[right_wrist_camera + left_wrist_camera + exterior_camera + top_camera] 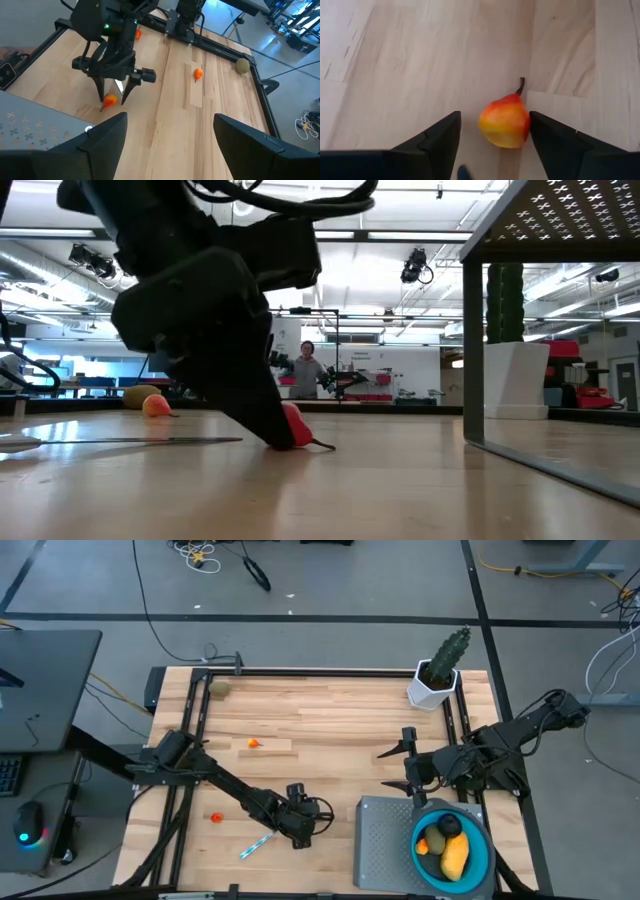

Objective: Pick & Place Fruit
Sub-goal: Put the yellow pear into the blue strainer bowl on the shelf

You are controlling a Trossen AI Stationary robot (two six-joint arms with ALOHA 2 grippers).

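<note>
Low at centre frame in the high view: left gripper [302,830], tips down on the wooden table [330,720], fingers [437,140] spread around a small orange-red pear [504,125], one finger touching its side, the other just apart, not yet clenched. Right of centre: right gripper [403,762], released, fingers apart, nothing between them, hovering beside the grey perforated stand [385,840]. Lower right: blue bowl [478,850] holding the yellow oblong [455,856], olive-brown oval [433,837] and black ball [449,827]. Left half: two more orange-red pieces [254,743], [215,817], and an olive fruit [218,688] near the upper-left corner.
</note>
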